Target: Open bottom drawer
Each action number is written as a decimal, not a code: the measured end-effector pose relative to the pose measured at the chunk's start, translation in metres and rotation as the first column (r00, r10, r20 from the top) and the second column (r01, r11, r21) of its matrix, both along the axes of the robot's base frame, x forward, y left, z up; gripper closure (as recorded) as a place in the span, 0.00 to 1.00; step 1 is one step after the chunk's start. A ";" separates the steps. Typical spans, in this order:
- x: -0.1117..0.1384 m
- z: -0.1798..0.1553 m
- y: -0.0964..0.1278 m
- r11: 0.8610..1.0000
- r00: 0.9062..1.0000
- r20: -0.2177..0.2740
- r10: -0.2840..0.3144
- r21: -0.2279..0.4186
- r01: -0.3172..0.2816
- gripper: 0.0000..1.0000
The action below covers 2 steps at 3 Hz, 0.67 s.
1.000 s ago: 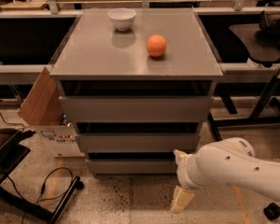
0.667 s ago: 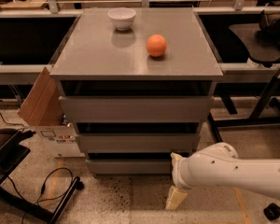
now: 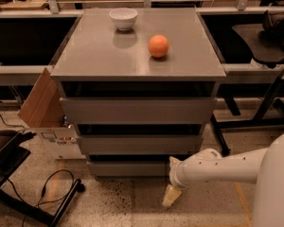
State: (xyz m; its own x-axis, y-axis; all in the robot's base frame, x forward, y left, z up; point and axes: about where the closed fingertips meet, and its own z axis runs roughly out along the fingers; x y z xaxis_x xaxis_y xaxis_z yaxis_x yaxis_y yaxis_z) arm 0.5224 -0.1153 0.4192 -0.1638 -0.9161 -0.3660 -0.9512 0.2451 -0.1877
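Three grey drawer fronts stack under the surface (image 3: 99, 56). The bottom drawer (image 3: 128, 168) is the lowest, just above the floor (image 3: 118, 202), and its front looks shut. A white arm (image 3: 222, 167) reaches in from the right. The tool (image 3: 172, 196) hangs low, just before the drawer's right end, beige tip pointing down. Contact with the front: cannot tell. Apart or together: apart. A white bowl (image 3: 123, 18) and an orange (image 3: 158, 46) rest on top, apart.

tool (image 3: 172, 196) | shifted left | now low beside bottom drawer (image 3: 132, 168) front
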 end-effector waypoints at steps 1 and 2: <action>0.000 0.000 0.000 1.000 1.000 0.000 0.000 0.000 0.000 0.00; 0.006 -0.013 -0.001 1.000 1.000 -0.008 -0.011 -0.026 0.010 0.00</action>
State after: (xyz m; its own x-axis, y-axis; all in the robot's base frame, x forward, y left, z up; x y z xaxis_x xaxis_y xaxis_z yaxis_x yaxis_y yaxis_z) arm 0.5282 -0.1168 0.4059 -0.1764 -0.9236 -0.3404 -0.9501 0.2501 -0.1864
